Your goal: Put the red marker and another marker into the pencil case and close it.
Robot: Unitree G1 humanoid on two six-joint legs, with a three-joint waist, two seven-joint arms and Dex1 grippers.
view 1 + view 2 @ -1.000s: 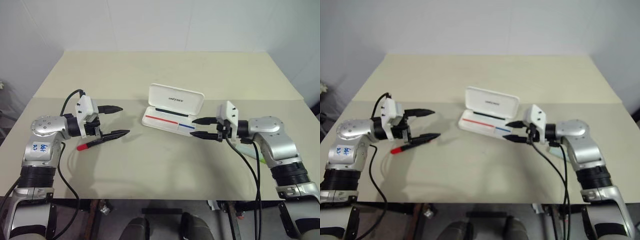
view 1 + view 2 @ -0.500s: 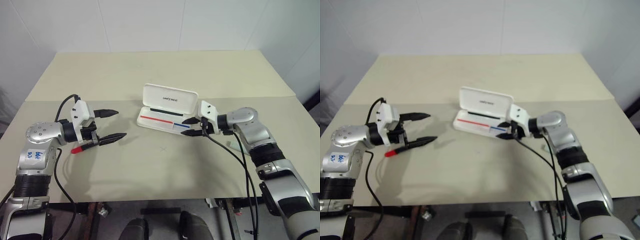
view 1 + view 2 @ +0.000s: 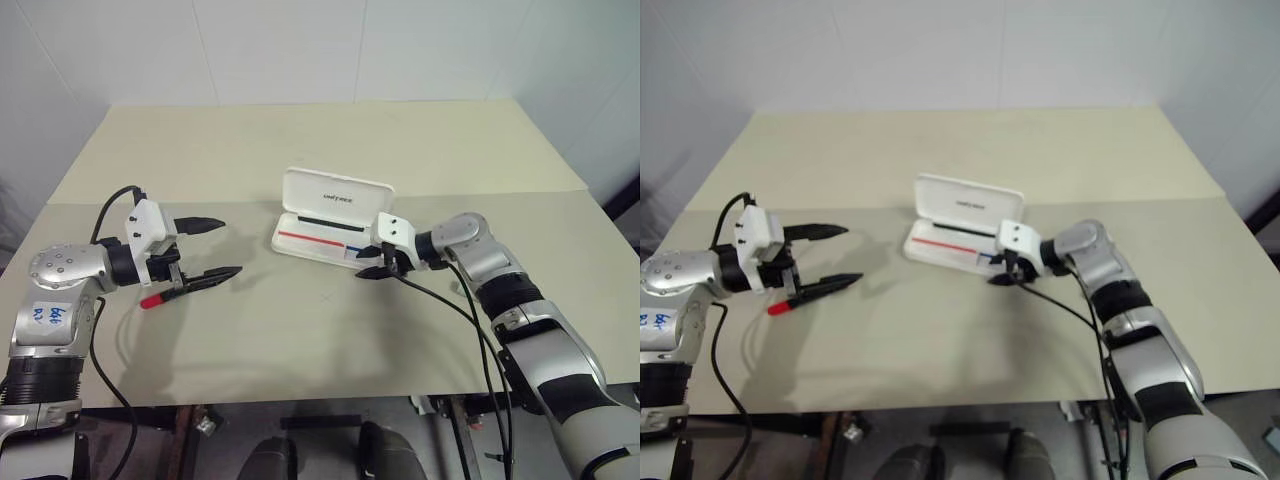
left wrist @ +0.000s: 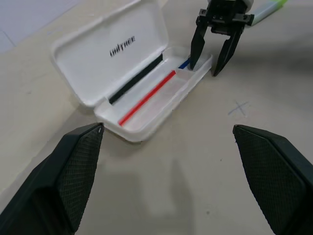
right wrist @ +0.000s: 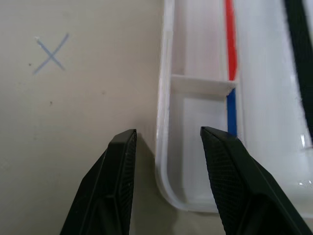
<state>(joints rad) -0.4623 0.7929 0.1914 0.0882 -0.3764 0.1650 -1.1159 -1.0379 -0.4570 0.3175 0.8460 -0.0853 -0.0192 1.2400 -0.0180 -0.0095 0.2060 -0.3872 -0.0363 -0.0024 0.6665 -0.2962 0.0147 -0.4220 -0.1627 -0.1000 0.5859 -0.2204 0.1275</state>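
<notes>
Beige table (image 3: 330,340) carries the open white pencil case (image 3: 335,215) near its middle, lid raised. At the case's right end the right gripper (image 3: 371,260) dips down, its 2 fingers parted astride the front wall, holding nothing. Well left of the case, the left gripper (image 3: 218,247) hangs spread wide and empty. Just beneath it lies the red marker (image 3: 160,296); a green highlighter (image 4: 266,9) lies beyond the right gripper.

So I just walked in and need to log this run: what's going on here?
The pencil case lies open on the table, holding no marker yet. The right gripper straddles the case's near wall, one finger inside and one outside. The left gripper hangs open above the red marker. The light green highlighter lies beyond the right gripper.
</notes>
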